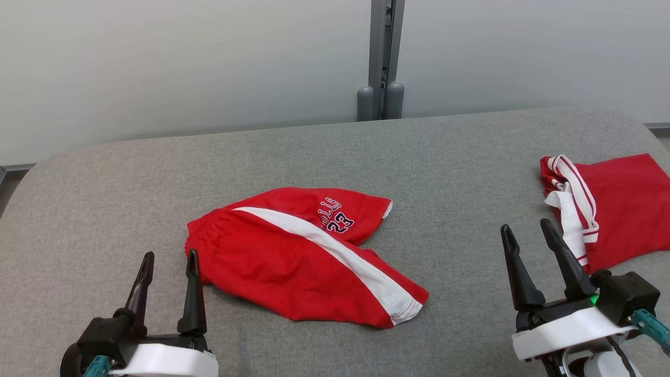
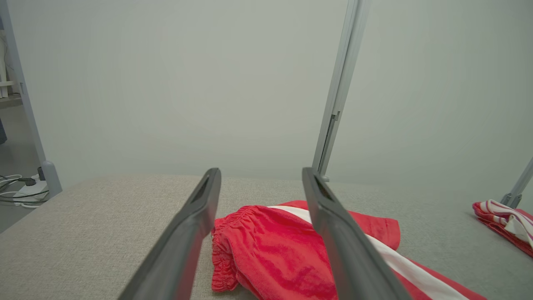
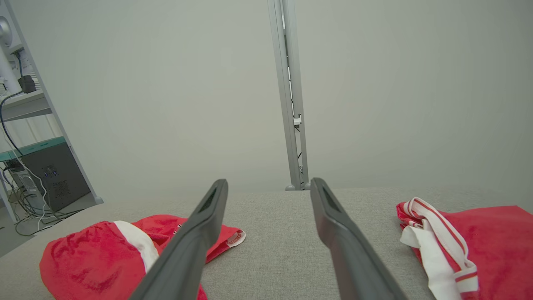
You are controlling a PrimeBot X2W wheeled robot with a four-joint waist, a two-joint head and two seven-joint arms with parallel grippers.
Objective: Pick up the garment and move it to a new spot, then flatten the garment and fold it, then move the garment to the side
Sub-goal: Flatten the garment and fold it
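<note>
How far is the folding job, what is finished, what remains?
Seemingly done: a red jersey lies folded at the right. In hand: nothing; left gripper and right gripper stand open, empty. Left: the red shorts lie rumpled at centre, not yet flattened, folded or set aside.

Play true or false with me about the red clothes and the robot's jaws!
1. The red shorts lie on the grey table. True.
2. The shorts show the number 45. False: they show 23.
3. The left jaws are gripping the shorts. False: they stand open and hold nothing.
4. A second red garment lies at the robot's right. True.
5. The right jaws are shut. False: they stand open.
</note>
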